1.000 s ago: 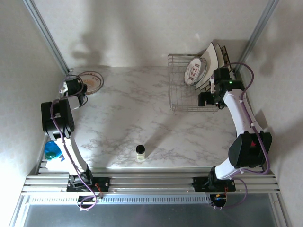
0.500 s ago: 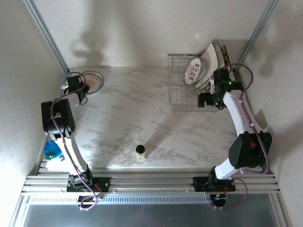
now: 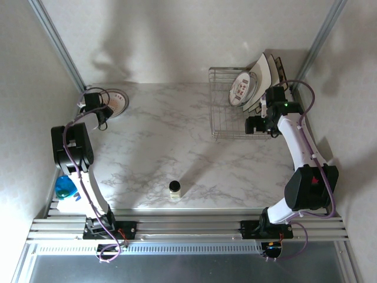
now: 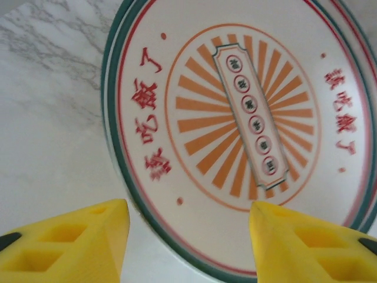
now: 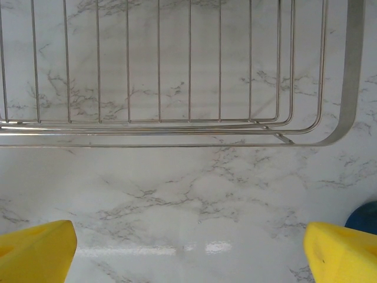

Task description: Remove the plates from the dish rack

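Near-right of the dish rack [image 3: 213,112], my right gripper [image 3: 254,125] is wide open, empty; plates [image 3: 248,86] stand on edge at its 11 o'clock. Right arm's nearer.

A white desk [image 3: 165,135] veined with grey marble spreads across the overhead view. Near its 6 o'clock edge stands a small jar [image 3: 175,189] with a dark cap, well apart from everything else. At about 8 o'clock, by the desk's corner, lies a blue object [image 3: 65,187], its shape unclear. Silver rails [image 3: 188,227] run along the near edge.
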